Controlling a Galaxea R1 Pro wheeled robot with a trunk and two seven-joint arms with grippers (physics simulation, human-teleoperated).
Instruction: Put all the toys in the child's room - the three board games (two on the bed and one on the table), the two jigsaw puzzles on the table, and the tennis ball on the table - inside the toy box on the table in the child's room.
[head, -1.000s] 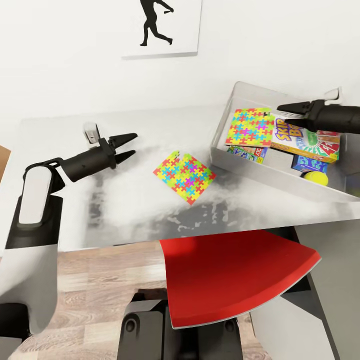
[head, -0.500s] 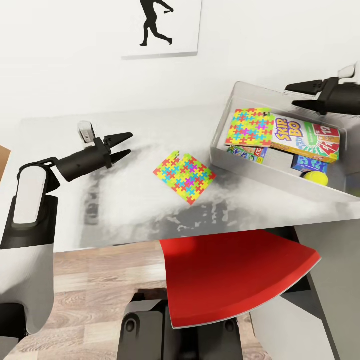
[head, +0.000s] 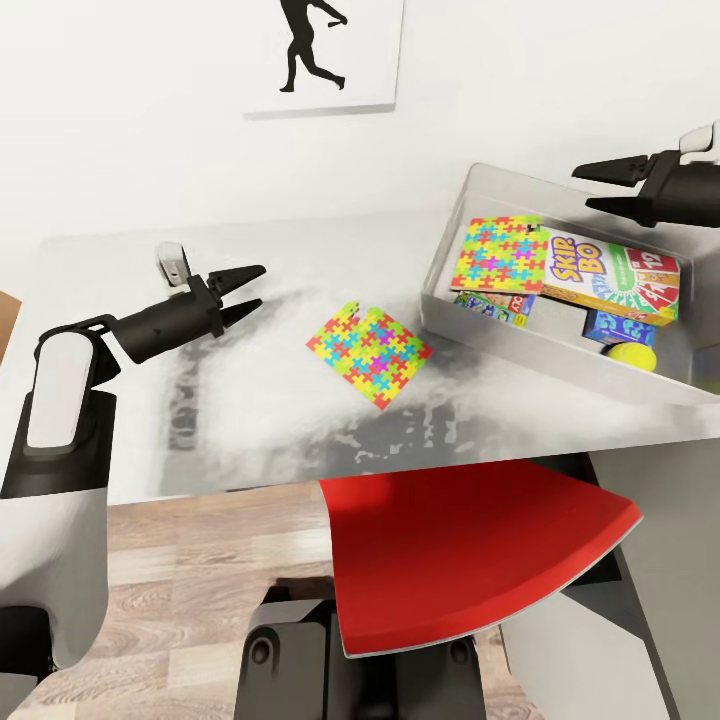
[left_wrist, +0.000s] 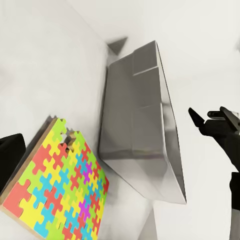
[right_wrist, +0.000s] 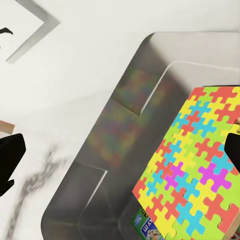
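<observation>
One jigsaw puzzle (head: 370, 352) lies flat on the pale table (head: 250, 400), seen close in the left wrist view (left_wrist: 60, 192). My left gripper (head: 245, 290) hovers open and empty to its left. The toy box (head: 520, 340) holds the other jigsaw puzzle (head: 500, 253), which leans on the Skip-Bo box (head: 612, 275). It also holds a blue game box (head: 618, 327), a partly covered Monopoly box (head: 495, 305) and the tennis ball (head: 630, 357). My right gripper (head: 603, 189) is open and empty above the box's far wall. Its wrist view looks down on that puzzle (right_wrist: 195, 175).
A red chair seat (head: 470, 560) juts out under the table's front edge, right in front of me. A black silhouette poster (head: 320, 50) hangs on the white wall behind. Wood plank floor (head: 200, 560) shows below the table at the left.
My right gripper has lifted up and back from the puzzle in the toy box and spread its fingers. The left gripper drifted slightly left. Both puzzles lie where they were.
</observation>
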